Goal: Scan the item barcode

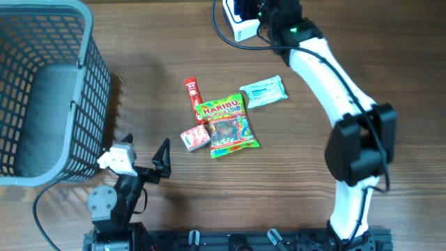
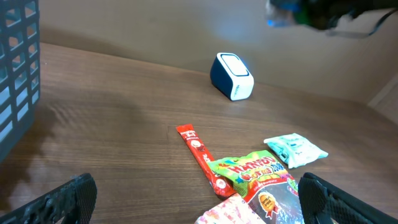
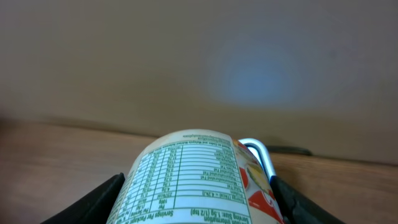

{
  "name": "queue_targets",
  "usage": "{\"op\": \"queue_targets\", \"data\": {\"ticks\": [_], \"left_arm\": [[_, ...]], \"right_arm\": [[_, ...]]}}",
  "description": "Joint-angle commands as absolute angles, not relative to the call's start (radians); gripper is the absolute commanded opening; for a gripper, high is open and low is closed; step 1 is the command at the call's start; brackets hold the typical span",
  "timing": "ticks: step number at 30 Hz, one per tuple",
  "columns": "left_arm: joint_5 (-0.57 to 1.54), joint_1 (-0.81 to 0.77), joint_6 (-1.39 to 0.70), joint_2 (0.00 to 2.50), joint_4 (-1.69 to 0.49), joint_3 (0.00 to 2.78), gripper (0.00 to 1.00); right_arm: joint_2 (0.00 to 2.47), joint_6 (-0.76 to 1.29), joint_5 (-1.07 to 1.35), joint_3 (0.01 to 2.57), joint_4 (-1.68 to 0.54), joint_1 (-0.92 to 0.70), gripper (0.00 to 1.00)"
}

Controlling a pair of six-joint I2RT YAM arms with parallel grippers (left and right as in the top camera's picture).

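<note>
The item (image 3: 193, 180) is a round container with a green-printed nutrition table and the scanner showing behind its right side. My right gripper (image 3: 196, 208) is shut on it, one black finger on each side. In the overhead view the right gripper (image 1: 270, 17) is at the table's far edge, right beside the white and blue barcode scanner (image 1: 240, 22), and the item is hidden under it. The scanner (image 2: 232, 76) also shows in the left wrist view. My left gripper (image 1: 143, 159) stands open and holds nothing near the front left, its fingers (image 2: 56, 202) spread wide over the wood.
A grey mesh basket (image 1: 42, 90) fills the left side. Mid-table lie a Haribo bag (image 1: 228, 125), a red stick packet (image 1: 193, 97), a pink packet (image 1: 196, 137) and a teal tissue pack (image 1: 265, 91). A bluish glow (image 3: 261, 81) shows on the wall.
</note>
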State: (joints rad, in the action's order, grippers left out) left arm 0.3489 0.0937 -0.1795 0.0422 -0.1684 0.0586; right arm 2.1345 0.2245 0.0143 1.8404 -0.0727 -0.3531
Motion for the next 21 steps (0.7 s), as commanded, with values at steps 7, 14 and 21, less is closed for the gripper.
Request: {"op": "queue_targets", "data": {"ticks": [7, 14, 21], "left_arm": [[0.344, 0.098, -0.161, 0.041, -0.170, 0.055, 1.00], [0.344, 0.098, -0.161, 0.041, -0.170, 0.055, 1.00], [0.344, 0.098, -0.161, 0.041, -0.170, 0.055, 1.00]], "right_arm": [[2.374, 0.210, -0.138, 1.840, 0.279, -0.356, 0.70], [2.423, 0.209, -0.138, 1.840, 0.408, -0.356, 0.72], [2.422, 0.206, -0.080, 1.840, 0.418, -0.356, 0.73]]}}
